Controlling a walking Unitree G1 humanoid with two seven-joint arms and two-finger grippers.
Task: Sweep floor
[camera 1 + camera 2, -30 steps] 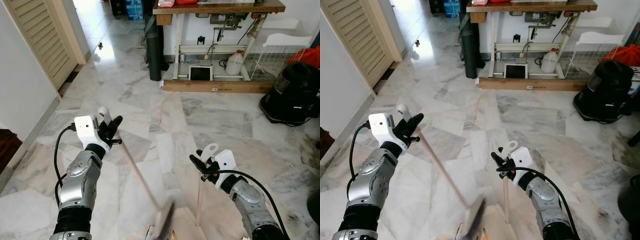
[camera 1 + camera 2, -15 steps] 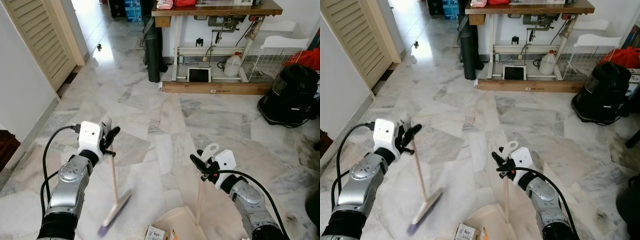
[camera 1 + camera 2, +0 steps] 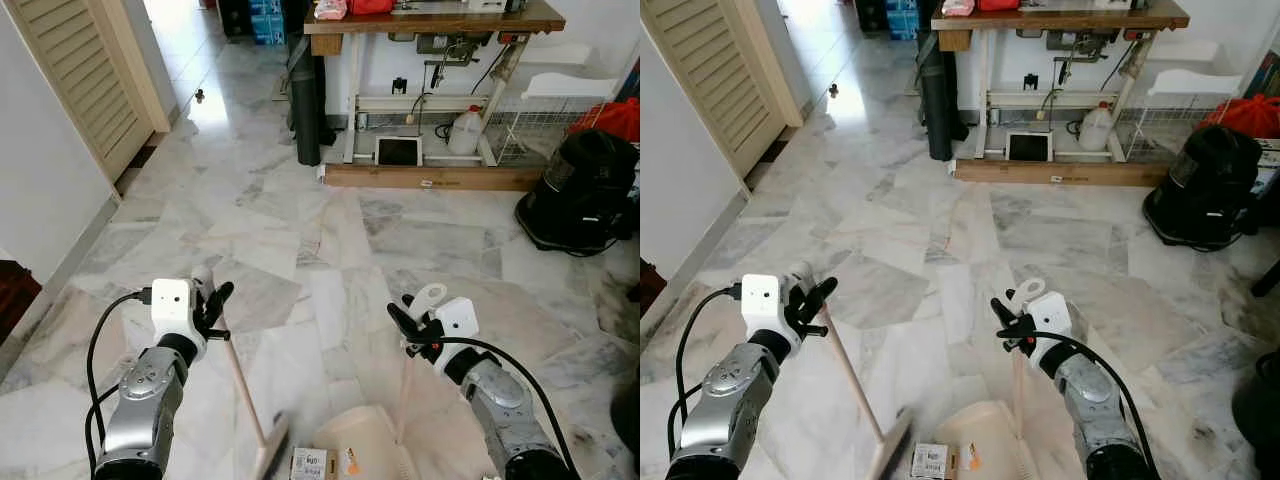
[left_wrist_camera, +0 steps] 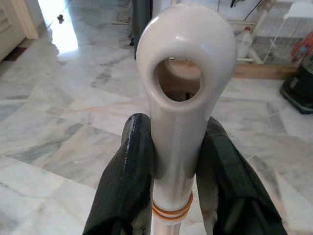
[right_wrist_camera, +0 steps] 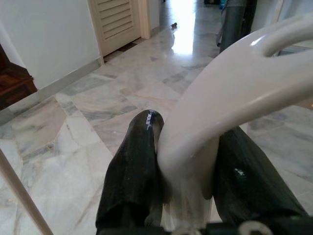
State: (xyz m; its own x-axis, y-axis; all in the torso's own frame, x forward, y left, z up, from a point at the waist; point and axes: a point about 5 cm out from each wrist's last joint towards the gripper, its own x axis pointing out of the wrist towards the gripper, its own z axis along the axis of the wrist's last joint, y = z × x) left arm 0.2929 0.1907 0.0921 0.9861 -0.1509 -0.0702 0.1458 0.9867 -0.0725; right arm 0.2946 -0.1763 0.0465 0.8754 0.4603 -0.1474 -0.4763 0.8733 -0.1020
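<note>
Broom (image 3: 243,393) in left hand (image 3: 207,306), head beside dustpan (image 3: 365,452) edge.

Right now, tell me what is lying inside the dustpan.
Inside the cream dustpan, near its open mouth, lie a small printed box and an orange scrap. The pan's near part runs out of the picture, so anything there is unseen.

No legible text; print on small packet (image 3: 309,464) unreadable.

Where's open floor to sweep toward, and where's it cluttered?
Open: the marble stretch from the broom up toward the door. Crowded: beneath the table, beside the vacuum, and at the dustpan with its litter.
</note>
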